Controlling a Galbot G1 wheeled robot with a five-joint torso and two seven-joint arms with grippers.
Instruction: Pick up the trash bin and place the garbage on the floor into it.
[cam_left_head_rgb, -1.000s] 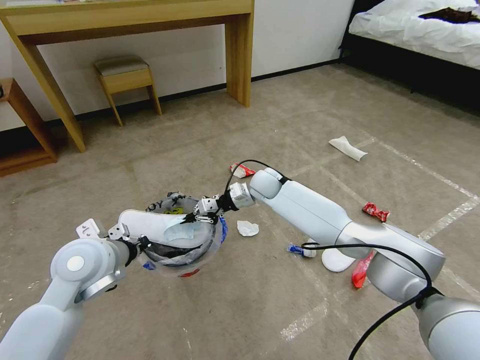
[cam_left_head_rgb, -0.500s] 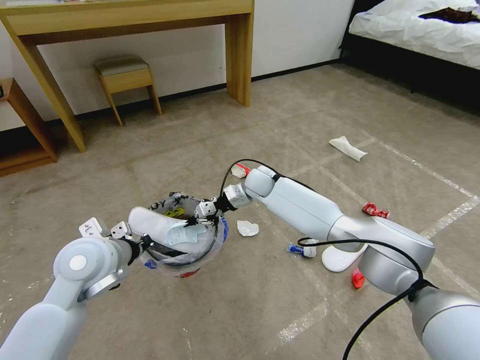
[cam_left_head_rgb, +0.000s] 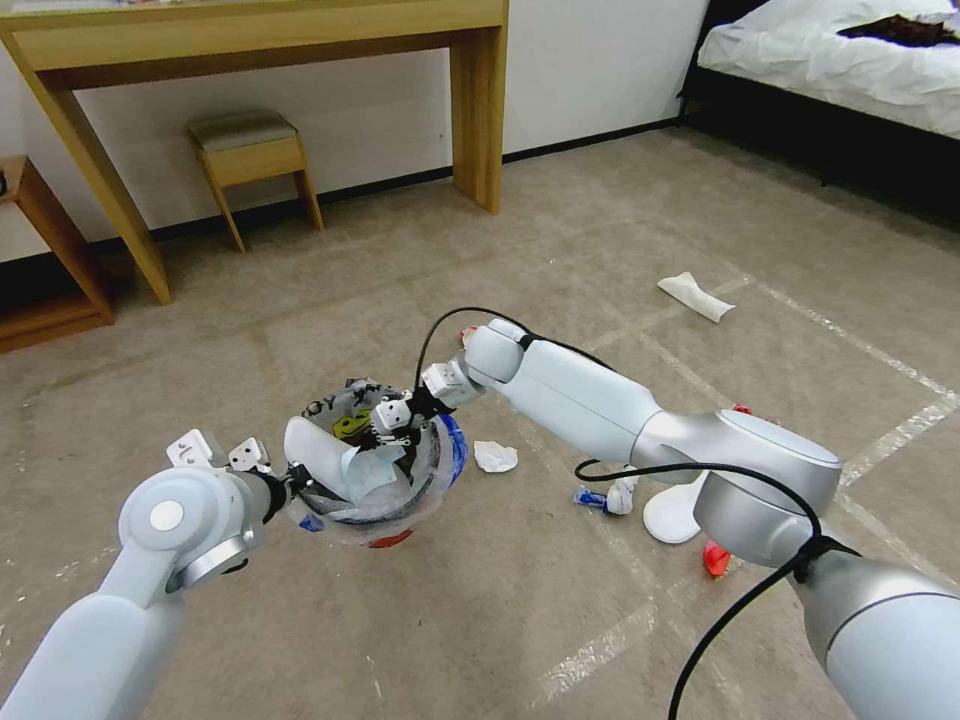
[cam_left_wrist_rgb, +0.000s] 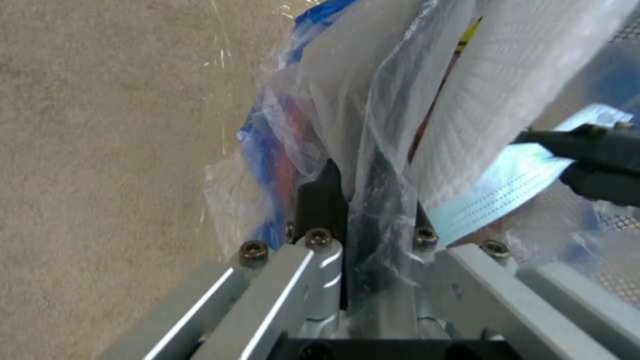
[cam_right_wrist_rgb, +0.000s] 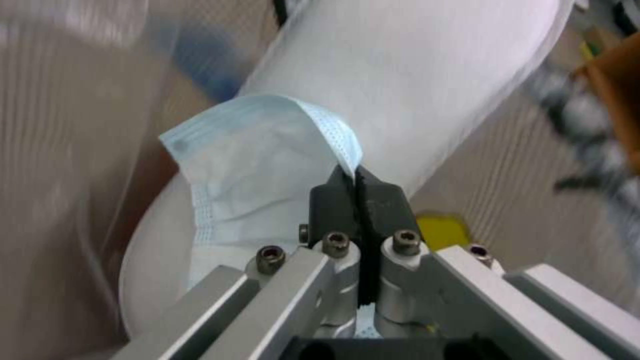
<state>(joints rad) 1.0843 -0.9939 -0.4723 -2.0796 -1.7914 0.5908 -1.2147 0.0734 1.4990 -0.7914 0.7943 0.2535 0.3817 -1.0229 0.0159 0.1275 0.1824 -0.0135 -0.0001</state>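
Jaws of the right gripper pinch a pale-blue pleated face mask directly above the round red plastic-lined trash bin, whose rim the left gripper clamps.

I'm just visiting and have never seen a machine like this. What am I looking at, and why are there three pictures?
It is a two-armed robot tidying a bedroom floor. The wide picture comes from a camera on its head, looking down at its own white arms. The two close-ups come from cameras on its wrists.

The left gripper is clamped on the rim and plastic liner of the trash bin, a small red bucket. The right gripper reaches into the bin with its jaws shut on a pale blue face mask, which lies against a white slipper standing in the bin.

On the floor lie crumpled paper, another slipper and red wrappers.
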